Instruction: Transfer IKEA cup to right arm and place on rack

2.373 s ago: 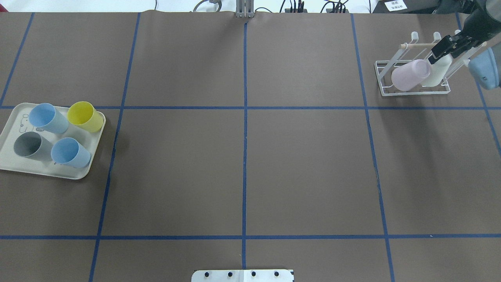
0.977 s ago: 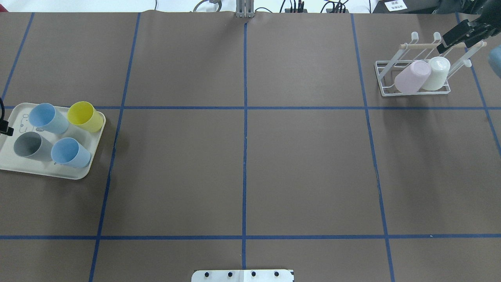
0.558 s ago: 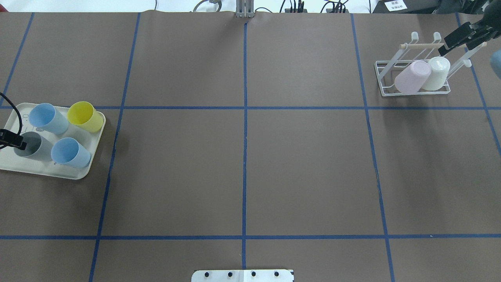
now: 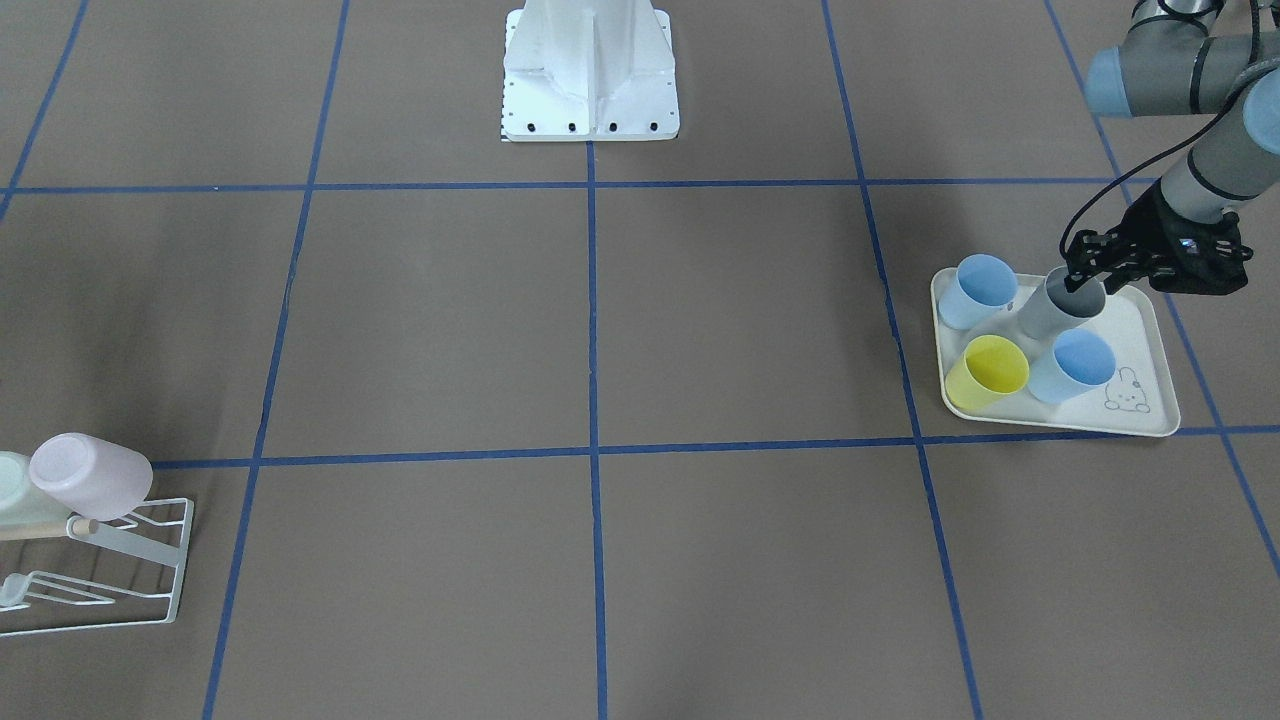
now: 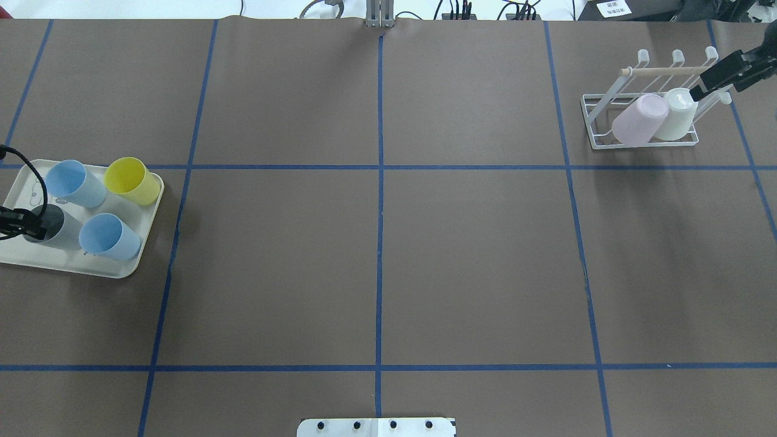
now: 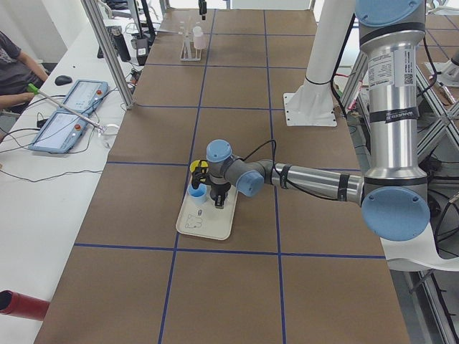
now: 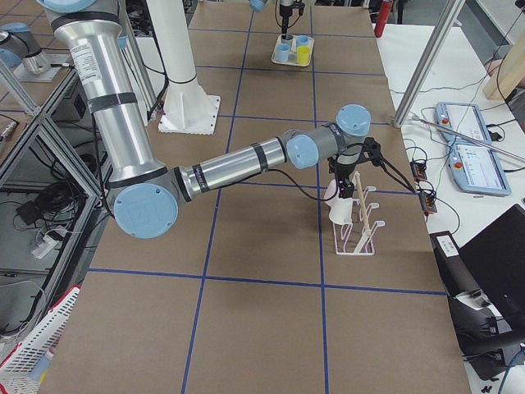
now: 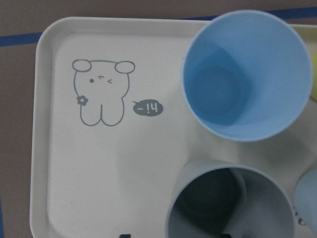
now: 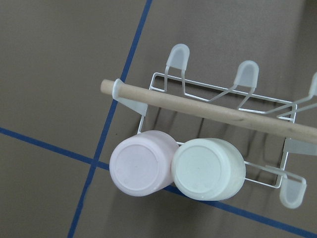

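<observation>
Several IKEA cups stand on a cream tray [image 5: 130, 261]. My left gripper [image 5: 24, 222] is open at the grey cup [image 5: 61, 229]. In the left wrist view one fingertip [image 8: 225, 235] is inside the grey cup [image 8: 230, 203] and the other is outside its rim. On the white wire rack [image 5: 592, 121] a pink cup [image 5: 637, 118] and a white cup [image 5: 677, 115] lie mouth down. The right arm's gripper [image 5: 715, 77] hangs open just right of the rack's wooden rod [image 9: 213, 106], holding nothing.
Two blue cups [image 5: 73, 182] [image 5: 109, 237] and a yellow cup [image 5: 130, 179] crowd around the grey one on the tray. A white post [image 4: 590, 70] stands at the table's edge between the arms. A person and tablets [image 6: 68, 115] sit beyond the far side.
My left gripper came in from the left edge over the tray to the grey cup. My right gripper let go of the white cup on the rack and drew back to the right.
</observation>
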### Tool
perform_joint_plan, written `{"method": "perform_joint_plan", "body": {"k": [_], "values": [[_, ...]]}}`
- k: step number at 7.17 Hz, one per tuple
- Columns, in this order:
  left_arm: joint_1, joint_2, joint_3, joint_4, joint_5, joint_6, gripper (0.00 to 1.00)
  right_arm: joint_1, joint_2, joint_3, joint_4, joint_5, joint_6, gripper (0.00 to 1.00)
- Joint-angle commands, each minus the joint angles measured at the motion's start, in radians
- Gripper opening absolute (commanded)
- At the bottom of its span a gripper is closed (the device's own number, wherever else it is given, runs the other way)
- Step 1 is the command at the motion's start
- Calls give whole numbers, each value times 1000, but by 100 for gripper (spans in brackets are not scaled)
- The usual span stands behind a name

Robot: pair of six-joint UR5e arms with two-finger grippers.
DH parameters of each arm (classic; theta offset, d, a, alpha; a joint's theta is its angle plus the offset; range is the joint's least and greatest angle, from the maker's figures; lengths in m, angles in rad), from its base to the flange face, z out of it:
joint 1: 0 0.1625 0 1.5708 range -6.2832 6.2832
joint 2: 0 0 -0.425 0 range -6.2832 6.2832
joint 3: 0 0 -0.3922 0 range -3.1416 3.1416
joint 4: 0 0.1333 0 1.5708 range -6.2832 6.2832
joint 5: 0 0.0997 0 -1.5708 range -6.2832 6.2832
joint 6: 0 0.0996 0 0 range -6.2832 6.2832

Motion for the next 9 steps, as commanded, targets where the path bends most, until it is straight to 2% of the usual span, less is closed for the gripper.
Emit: {"method": "perform_joint_plan", "body": {"k": [1,2,4,5,6,7,8,9], "values": [[2,-14,-8,7,-16,0,0,1,-21,30,-1,16,2,99],[-17,-12,-13,5,-71,11,0,1,-23,31,-1,26,2,99],[-179,1,-97,40,-108,138,0,0,-28,38,-1,27,17,99],[-217,1,-157,124,-108,175,0,-2,-29,44,1,30,34,99],[-244,0,-260,254,-107,183,0,-8,-32,57,1,41,58,99],[-241,-18,-365,392,-107,169,0,-23,-38,91,4,42,118,99],[-239,-73,-433,469,-108,76,0,-43,-51,134,10,42,181,99],[-235,-113,-455,465,-113,-73,0,-75,-52,171,18,41,269,99]]}}
